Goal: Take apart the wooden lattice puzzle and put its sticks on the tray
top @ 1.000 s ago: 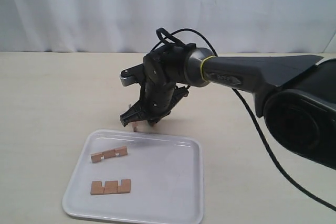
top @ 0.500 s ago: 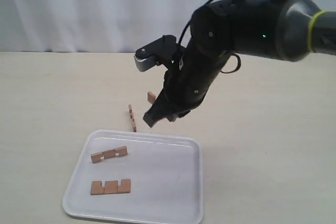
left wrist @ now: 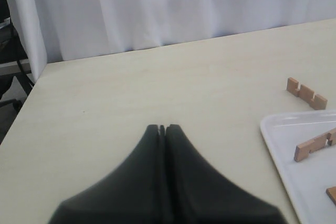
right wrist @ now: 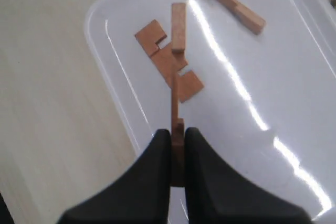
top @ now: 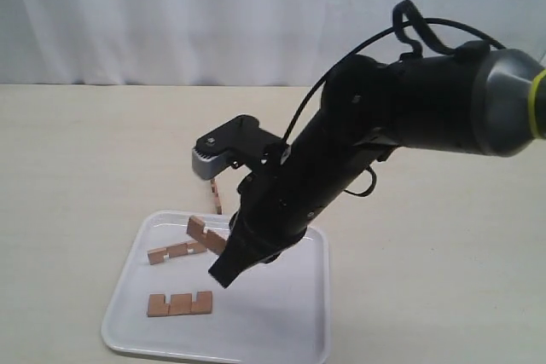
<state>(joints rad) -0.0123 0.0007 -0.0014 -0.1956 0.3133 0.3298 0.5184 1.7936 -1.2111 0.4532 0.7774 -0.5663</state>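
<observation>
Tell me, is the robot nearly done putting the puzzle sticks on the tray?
Over halfway. Done: two sticks lie on the tray. In hand: the right pincer holds a third stick over the tray. Left: set that one down, then fetch the last stick, which is on the table beside the tray.

Tray near the front of the tabletop, with sticks in it, above it and behind it.
The tray [top: 290, 321] lies on the tabletop [top: 85, 151], left of centre. Two sticks lie in its left half: the rear stick [top: 177, 251] and, nearer the front rim, the front stick [top: 179, 303]. From the right, the right end effector [top: 223, 268] hangs above the tray, gripping the held stick [top: 203, 231] close over the rear stick. The outer stick [top: 217, 198] stands on the tabletop just behind the far rim.
</observation>
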